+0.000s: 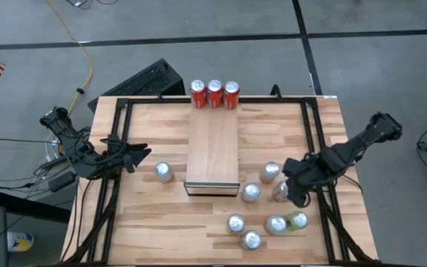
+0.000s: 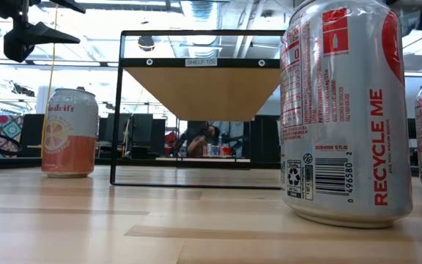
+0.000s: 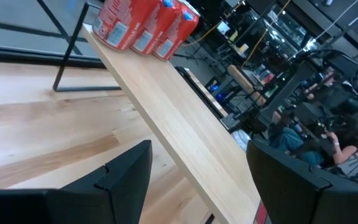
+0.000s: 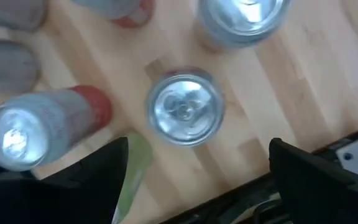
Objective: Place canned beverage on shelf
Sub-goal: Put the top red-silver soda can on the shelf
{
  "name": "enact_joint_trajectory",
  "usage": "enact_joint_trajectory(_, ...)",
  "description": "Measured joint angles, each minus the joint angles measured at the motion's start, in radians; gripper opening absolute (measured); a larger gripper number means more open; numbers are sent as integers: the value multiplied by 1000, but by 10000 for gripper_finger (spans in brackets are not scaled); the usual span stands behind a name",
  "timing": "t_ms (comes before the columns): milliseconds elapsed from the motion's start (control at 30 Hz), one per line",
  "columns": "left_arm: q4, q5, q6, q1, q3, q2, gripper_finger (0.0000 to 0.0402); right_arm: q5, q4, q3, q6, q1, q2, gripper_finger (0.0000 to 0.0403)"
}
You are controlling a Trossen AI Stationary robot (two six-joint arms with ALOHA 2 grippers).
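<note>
Right gripper (image 1: 296,194) spread wide, poised above a silver can (image 4: 185,110) near the table's right frame rail, fingers (image 4: 319,180) apart on either side of the can's top in the wrist view — nothing between them, no contact visible. Same can partly hidden under the gripper in the high view, just beside two more upright silver cans: one (image 1: 270,172) closest to the shelf's right side, another (image 1: 251,193) off the shelf's front right corner.

Left gripper (image 1: 130,156) held at the table's left side, parted to a moderate gap and empty, pointed toward the shelf (image 1: 212,148); a lone can (image 1: 163,172) standing between it and the shelf, touching neither.

Shelf sitting mid-table, long axis running front to back, light wood top bare along most of its length. Three red cans (image 1: 214,94) in a row at its far end, side by side and touching.

Farther toward the table's near edge, a loose cluster: three silver tops (image 1: 236,223) (image 1: 252,239) (image 1: 276,224) and a green can (image 1: 298,219) beside the last of them — standing upright.

From table height, a large silver-and-red can (image 2: 339,110) close to the lens, an orange-and-white can (image 2: 69,133) left of the shelf's dark frame.
</note>
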Motion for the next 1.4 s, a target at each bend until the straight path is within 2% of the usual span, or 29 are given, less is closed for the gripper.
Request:
enact_joint_trajectory(133,-6,-6,0,0,0,0,251,20,14,-23,24,38,36,360)
enact_joint_trajectory(433,-6,-8,-1,0,0,0,251,94,31,-26,-105,26,95,360)
enact_joint_trajectory(767,-8,-1,-2,0,0,0,251,94,84,-31,-188,16,85,360)
enact_joint_trajectory(933,-8,5,-2,0,0,0,251,70,174,-112,-190,29,84,360)
enact_joint_trajectory(1200,-5,12,-3,0,0,0,251,63,200,-189,-192,30,85,360)
enact_joint_trajectory(1400,-5,11,-2,0,0,0,251,26,335,-253,-215,17,84,344)
